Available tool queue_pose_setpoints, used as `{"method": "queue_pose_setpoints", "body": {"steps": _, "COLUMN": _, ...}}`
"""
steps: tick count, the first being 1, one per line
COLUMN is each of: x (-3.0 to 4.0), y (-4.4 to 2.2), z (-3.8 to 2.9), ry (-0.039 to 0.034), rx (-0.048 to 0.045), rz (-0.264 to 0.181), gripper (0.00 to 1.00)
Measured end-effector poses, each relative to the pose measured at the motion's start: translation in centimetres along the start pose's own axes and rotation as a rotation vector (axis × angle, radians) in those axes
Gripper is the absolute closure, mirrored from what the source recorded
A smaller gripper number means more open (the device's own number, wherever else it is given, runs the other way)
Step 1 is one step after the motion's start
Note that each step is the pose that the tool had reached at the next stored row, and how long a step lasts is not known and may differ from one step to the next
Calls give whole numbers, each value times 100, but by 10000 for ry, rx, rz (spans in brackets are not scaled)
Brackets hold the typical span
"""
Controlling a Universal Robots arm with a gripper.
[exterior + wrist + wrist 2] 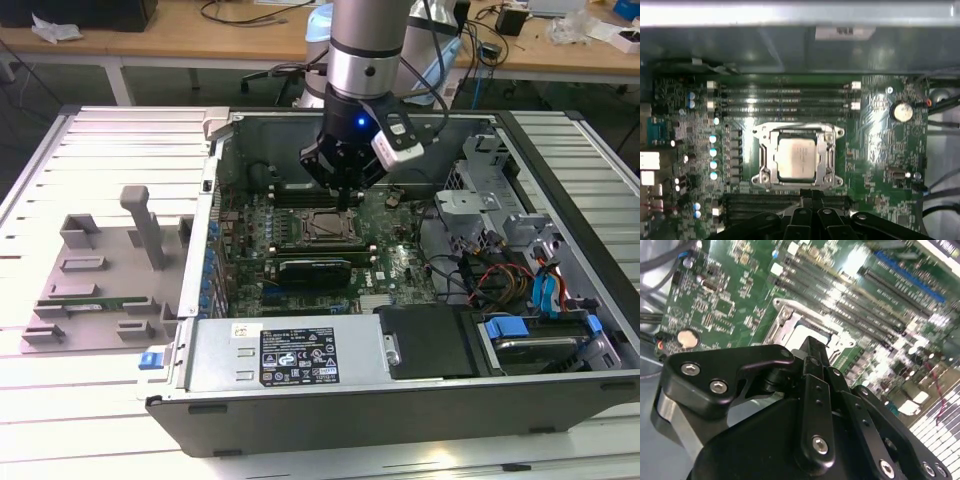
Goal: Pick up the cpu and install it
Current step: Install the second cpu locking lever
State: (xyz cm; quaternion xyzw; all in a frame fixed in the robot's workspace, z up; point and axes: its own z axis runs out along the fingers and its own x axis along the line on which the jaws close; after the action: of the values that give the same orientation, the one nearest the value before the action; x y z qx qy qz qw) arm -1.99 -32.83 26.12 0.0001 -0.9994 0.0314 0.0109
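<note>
The cpu (796, 158), a flat silver-grey square, lies inside the open metal socket frame (762, 159) on the green motherboard (875, 150). In the exterior view the same socket (322, 228) sits mid-board inside the open computer case. My gripper (345, 198) hangs just above the board at the far edge of the socket, apart from the chip. Its black fingers (811, 351) stand pressed together with nothing between them, and their tips (809, 196) show at the socket's edge over the memory slots.
Memory slots (785, 97) run along both sides of the socket. A black card (312, 268) lies in front of it. Cables and blue drive bays (540, 300) fill the case on the exterior view's right. A grey parts tray (100, 270) rests outside the case on the left.
</note>
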Motion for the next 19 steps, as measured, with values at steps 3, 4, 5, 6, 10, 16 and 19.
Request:
{"method": "queue_pose_setpoints", "body": {"steps": 3, "x": 1, "y": -81, "z": 6, "ry": 1, "rx": -24, "rz": 0, "gripper": 89}}
{"method": "queue_pose_setpoints", "body": {"steps": 4, "x": 0, "y": -100, "z": 9, "ry": 0, "rx": -33, "rz": -1, "gripper": 89}}
{"method": "queue_pose_setpoints", "body": {"steps": 5, "x": 0, "y": -115, "z": 11, "ry": 0, "rx": -40, "rz": -2, "gripper": 89}}
{"method": "queue_pose_setpoints", "body": {"steps": 6, "x": 0, "y": -123, "z": 14, "ry": 0, "rx": -43, "rz": -1, "gripper": 89}}
{"method": "queue_pose_setpoints", "body": {"steps": 10, "x": 0, "y": -148, "z": 24, "ry": 1, "rx": -77, "rz": 2, "gripper": 89}}
{"method": "queue_pose_setpoints", "body": {"steps": 16, "x": 10, "y": -198, "z": 37, "ry": 0, "rx": -1447, "rz": -28, "gripper": 89}}
{"method": "queue_pose_setpoints", "body": {"steps": 19, "x": 9, "y": -222, "z": 38, "ry": -1, "rx": -2132, "rz": -43, "gripper": 89}}
